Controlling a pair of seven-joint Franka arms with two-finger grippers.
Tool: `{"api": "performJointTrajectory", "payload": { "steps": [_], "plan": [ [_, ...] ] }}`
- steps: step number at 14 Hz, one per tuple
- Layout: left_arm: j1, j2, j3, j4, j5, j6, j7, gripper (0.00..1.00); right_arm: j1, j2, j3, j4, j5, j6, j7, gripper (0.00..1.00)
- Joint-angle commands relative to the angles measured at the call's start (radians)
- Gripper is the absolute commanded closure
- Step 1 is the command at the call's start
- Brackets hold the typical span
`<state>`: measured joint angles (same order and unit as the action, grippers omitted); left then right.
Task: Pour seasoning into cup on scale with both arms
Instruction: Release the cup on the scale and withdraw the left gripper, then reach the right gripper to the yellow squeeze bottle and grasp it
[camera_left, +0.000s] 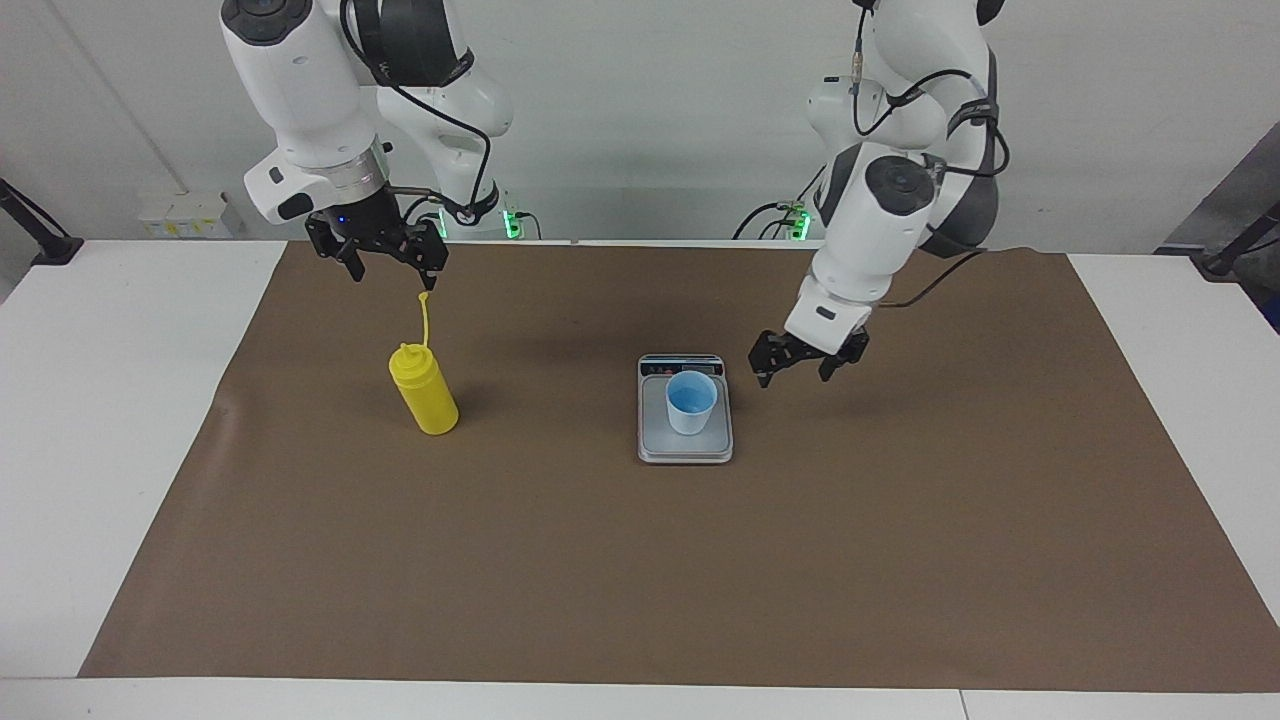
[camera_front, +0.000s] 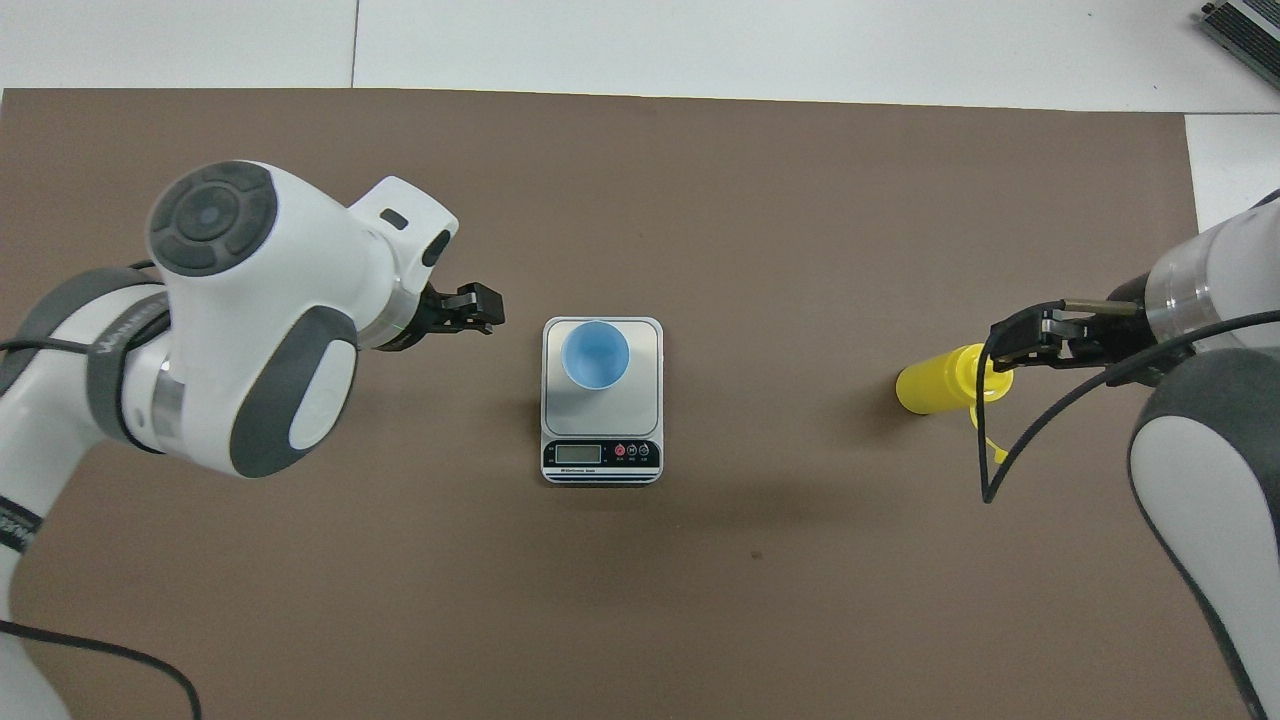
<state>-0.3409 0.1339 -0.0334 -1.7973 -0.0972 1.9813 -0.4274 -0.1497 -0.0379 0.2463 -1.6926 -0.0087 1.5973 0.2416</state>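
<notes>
The right tool (camera_left: 377, 258) hung over the brown mat (camera_left: 640, 560) toward the right arm's end of the table (camera_left: 90, 420), its fingers spread apart and holding nothing. Directly under it stood the seasoning (camera_left: 424, 391), a yellow squeeze bottle, upright with a slight lean. Its thin tethered cap strap (camera_left: 427, 318) stuck out sideways toward the robots' side, and its tip was well below the fingertips of the right tool. From above, the right tool (camera_front: 1030, 335) covered the bottle's (camera_front: 940, 388) top end.

At the middle of the mat lay the scale (camera_left: 685, 445), flat, its dark display strip on the short edge nearer the robots. The cup (camera_left: 691, 402) stood upright on the weighing plate, light blue, and the overhead view showed only bright blue bottom inside the cup (camera_front: 595, 354). It sat on the half of the plate away from the display of the scale (camera_front: 602, 420).

The left tool (camera_left: 806, 362) hovered low, just beside the scale toward the left arm's end, fingers open and empty, clear of the cup. From overhead, the left tool (camera_front: 470, 310) pointed at the scale's edge.
</notes>
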Motion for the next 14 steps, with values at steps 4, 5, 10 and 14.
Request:
{"api": "performJointTrajectory", "payload": {
  "steps": [4, 5, 10, 14],
  "plan": [
    [0.154, -0.089, -0.008, -0.017, 0.004, -0.120, 0.286, 0.00, -0.039, -0.014, 0.004, -0.013, -0.010, 0.006, -0.002, 0.00],
    [0.181, -0.100, -0.008, -0.017, 0.004, -0.142, 0.350, 0.00, -0.048, -0.011, 0.004, -0.013, -0.008, 0.039, -0.007, 0.00],
    [0.270, -0.138, -0.006, -0.014, 0.051, -0.180, 0.498, 0.00, -0.093, 0.009, 0.002, -0.007, 0.027, 0.081, 0.122, 0.00],
    [0.301, -0.158, -0.005, 0.012, 0.076, -0.212, 0.515, 0.00, -0.108, 0.096, 0.002, 0.040, 0.033, 0.154, 0.264, 0.00]
  ]
}}
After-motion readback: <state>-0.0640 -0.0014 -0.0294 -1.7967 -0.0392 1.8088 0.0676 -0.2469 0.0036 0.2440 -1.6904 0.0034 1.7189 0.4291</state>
